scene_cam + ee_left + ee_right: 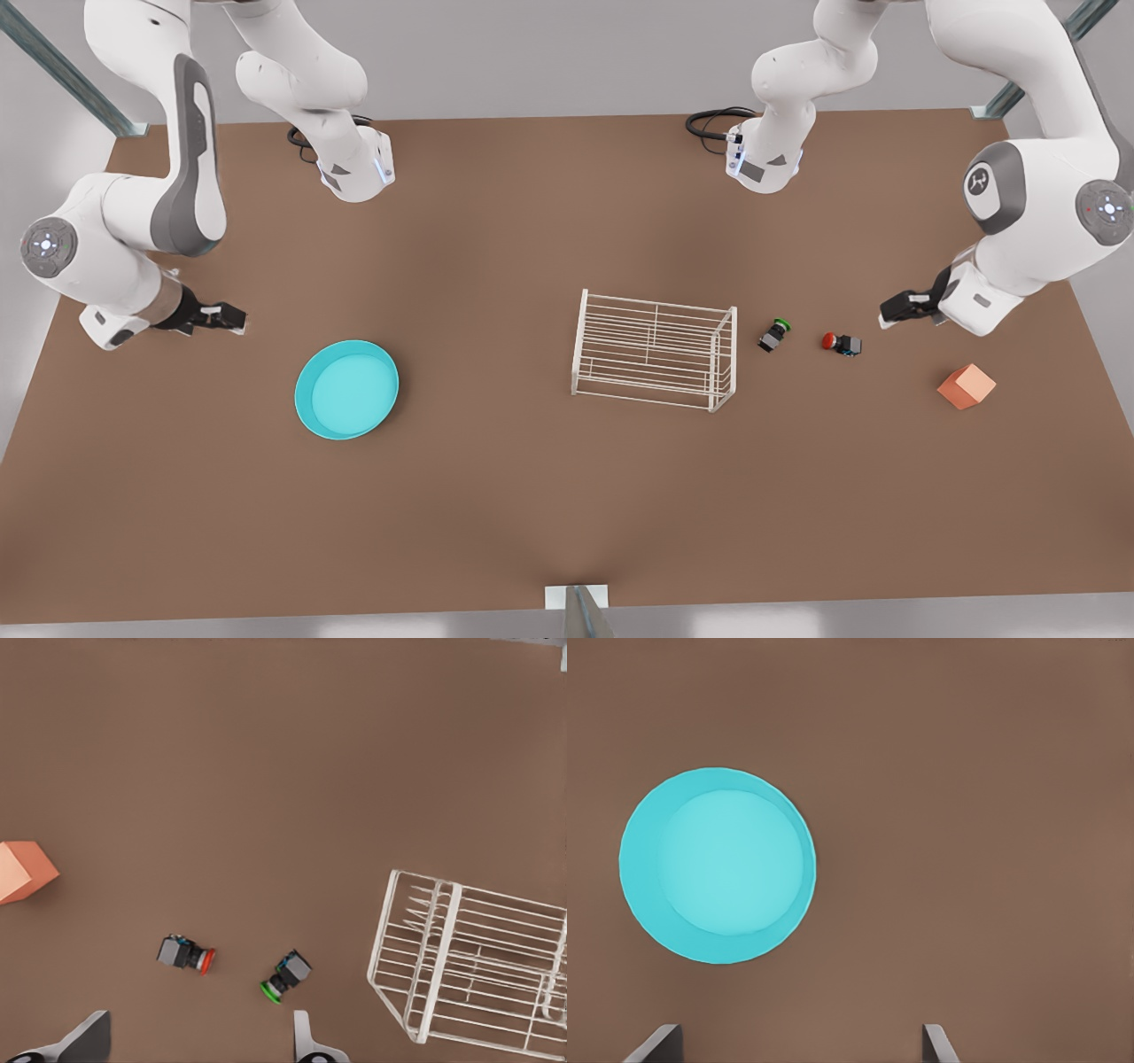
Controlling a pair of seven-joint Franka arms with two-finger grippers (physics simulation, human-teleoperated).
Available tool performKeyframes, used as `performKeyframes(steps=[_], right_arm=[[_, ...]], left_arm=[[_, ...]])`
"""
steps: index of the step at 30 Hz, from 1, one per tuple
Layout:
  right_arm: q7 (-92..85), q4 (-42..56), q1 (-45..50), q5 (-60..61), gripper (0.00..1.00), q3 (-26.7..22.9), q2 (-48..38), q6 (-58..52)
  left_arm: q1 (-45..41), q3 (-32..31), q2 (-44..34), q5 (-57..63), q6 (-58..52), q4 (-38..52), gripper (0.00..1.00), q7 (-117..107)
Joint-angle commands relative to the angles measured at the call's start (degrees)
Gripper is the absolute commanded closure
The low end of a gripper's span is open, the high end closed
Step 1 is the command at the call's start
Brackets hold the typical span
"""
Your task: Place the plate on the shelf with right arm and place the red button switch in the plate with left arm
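The plate (346,390) lay on the table at the right gripper's (232,317) four o'clock, fingers spread; it should pinch the rim. The left gripper (895,310), spread, waited beside the red switch (841,342).

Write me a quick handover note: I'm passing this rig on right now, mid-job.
Right end effector: open, empty, hovering at the front view's left, near the plate.
Left end effector: open, empty, at the front view's right, near the red switch.
Plate: flat on the table, untouched.
Shelf: upright mid-table, nothing on top.
Red switch: lying on its side between the green switch and the cube.
Done: nothing yet.
Left: right arm lifts the plate onto the shelf; left arm then puts the red switch, not the green, in the plate.
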Motion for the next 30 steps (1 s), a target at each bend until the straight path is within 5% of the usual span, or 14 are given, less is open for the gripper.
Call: performKeyframes(steps=[1, 12, 30], right_arm=[[-6.50, -0.09, 1.80, 0.50, 0.00, -0.08, 0.03, 6.73], [-9.49, 14.59, 1.98, 10.61, 0.00, 2.21, 23.05, 7.87], [-15.46, 10.72, -1.01, 16.23, 0.00, 1.94, 32.90, 9.98]], left_arm=[[-1.12, -0.09, -0.03, 0.04, 4.28, -0.06, 0.00, 0.50], [2.22, 0.09, 0.59, -0.48, 1.90, -0.41, 0.00, 1.03], [2.92, 0.00, 0.76, -0.13, -1.52, -0.06, 0.00, 0.76]])
